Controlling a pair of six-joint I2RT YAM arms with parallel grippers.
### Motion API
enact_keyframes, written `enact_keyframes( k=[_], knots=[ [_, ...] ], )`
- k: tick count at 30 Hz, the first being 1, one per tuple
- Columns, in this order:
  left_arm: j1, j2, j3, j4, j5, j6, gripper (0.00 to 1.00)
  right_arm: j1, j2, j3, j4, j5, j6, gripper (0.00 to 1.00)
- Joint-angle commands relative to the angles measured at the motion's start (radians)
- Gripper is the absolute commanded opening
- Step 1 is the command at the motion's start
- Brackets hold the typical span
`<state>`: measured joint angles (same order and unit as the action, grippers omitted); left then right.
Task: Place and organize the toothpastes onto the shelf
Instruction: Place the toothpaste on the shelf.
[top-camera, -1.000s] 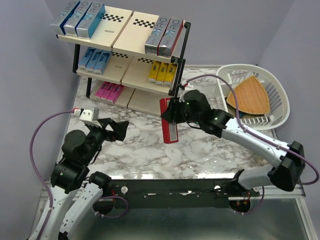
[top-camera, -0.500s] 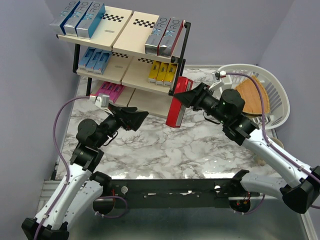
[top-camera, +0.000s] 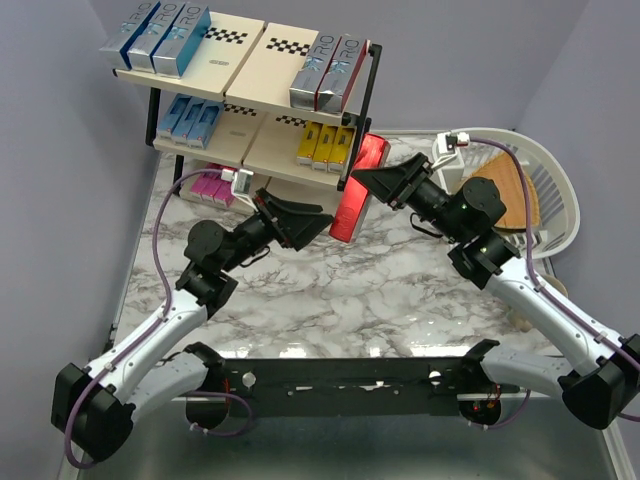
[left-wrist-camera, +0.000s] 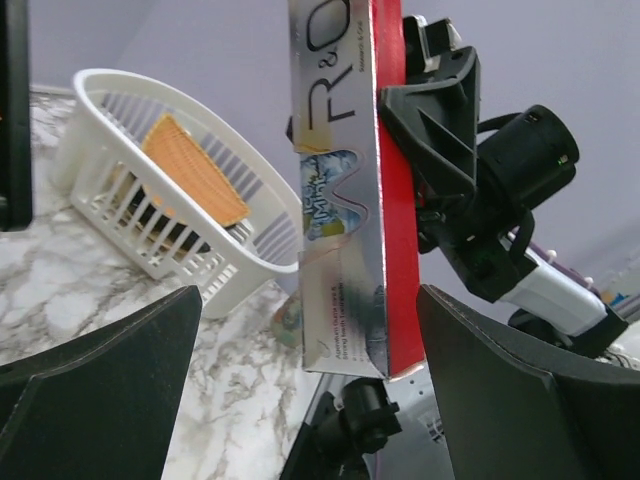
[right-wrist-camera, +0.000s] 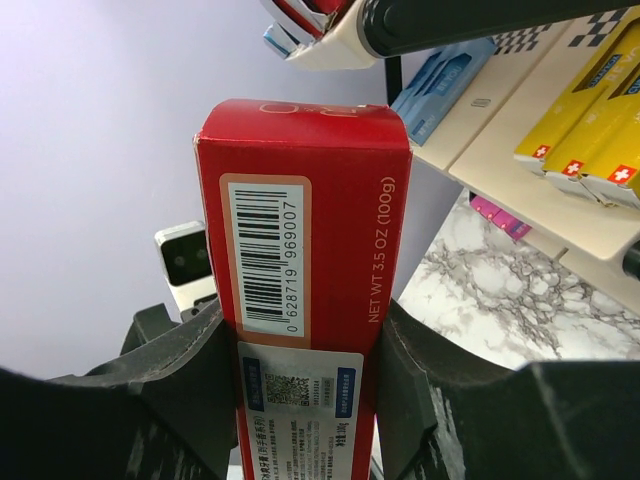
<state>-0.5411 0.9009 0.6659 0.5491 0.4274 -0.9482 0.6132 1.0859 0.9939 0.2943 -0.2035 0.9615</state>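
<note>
A: What is the right gripper doing?
B: It is closed on a red toothpaste box, one finger on each long side, gripping the box's upper half. The box hangs tilted, clear of the table. It sits at the centre of the top view, just in front of the right-hand post of the shelf.

A: And the left gripper?
B: It is spread wide and holds nothing. Its tips point at the box's lower end from the left. In the left wrist view the box stands upright mid-frame, between the two fingers. I cannot tell whether either finger touches it.

A: What is on the shelf?
B: On the top board there are three silver-blue boxes at the upper left, and a silver and red pair at the right end. The middle board has light blue boxes on the left and yellow boxes on the right. The bottom board has pink boxes at the left, partly hidden by the left arm.

A: And the basket?
B: The white basket at the right of the frame holds a wedge-shaped wooden board.
</note>
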Motion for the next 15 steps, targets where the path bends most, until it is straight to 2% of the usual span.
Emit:
enact_keyframes(
  k=[1, 10, 14, 15],
  knots=[
    [-0.074, 0.042, 0.037, 0.104, -0.012, -0.032, 0.99, -0.015, 0.003, 0.017, 0.095, -0.050, 0.014, 0.29],
    [-0.122, 0.098, 0.066, 0.123, -0.016, -0.055, 0.99, -0.026, 0.006, 0.017, 0.131, -0.066, 0.019, 0.29],
    [-0.125, 0.116, 0.067, 0.126, 0.005, -0.075, 0.94, -0.027, 0.012, 0.015, 0.143, -0.074, 0.023, 0.29],
    [-0.125, 0.118, 0.066, 0.144, 0.010, -0.086, 0.90, -0.027, 0.011, 0.014, 0.149, -0.076, 0.023, 0.29]
  ],
)
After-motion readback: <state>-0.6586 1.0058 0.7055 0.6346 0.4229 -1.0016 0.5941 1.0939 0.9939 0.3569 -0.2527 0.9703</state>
